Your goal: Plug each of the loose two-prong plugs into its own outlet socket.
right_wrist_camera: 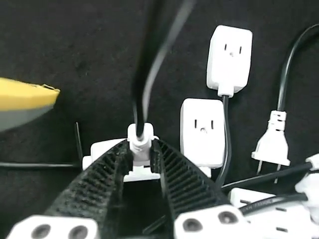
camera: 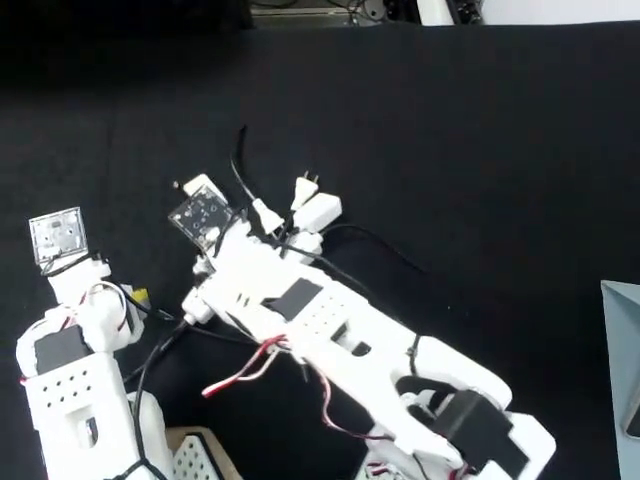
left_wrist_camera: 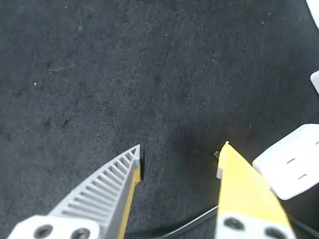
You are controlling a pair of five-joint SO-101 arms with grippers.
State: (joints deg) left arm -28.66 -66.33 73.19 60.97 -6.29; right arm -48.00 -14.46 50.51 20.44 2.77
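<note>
My right gripper (right_wrist_camera: 141,144) is shut on a white two-prong plug (right_wrist_camera: 139,140) whose black cord runs upward. The plug stands over a white outlet socket (right_wrist_camera: 102,152) just beneath it; whether the prongs are in is hidden by the fingers. Two more white sockets (right_wrist_camera: 202,130) (right_wrist_camera: 229,54) lie beyond, and a loose plug (right_wrist_camera: 273,143) lies beside them on its black cord. In the high view the loose plug (camera: 305,186) and a socket (camera: 320,211) lie just past the right arm (camera: 300,300). My left gripper (left_wrist_camera: 182,149) hangs open over bare cloth, with a socket (left_wrist_camera: 289,164) close beside its yellow finger (left_wrist_camera: 244,189).
Black cloth (camera: 480,150) covers the table. Black cords (camera: 350,235) loop around the sockets near the middle. A grey box edge (camera: 622,360) stands at the right side. The left arm's yellow finger (right_wrist_camera: 25,99) shows near my right gripper.
</note>
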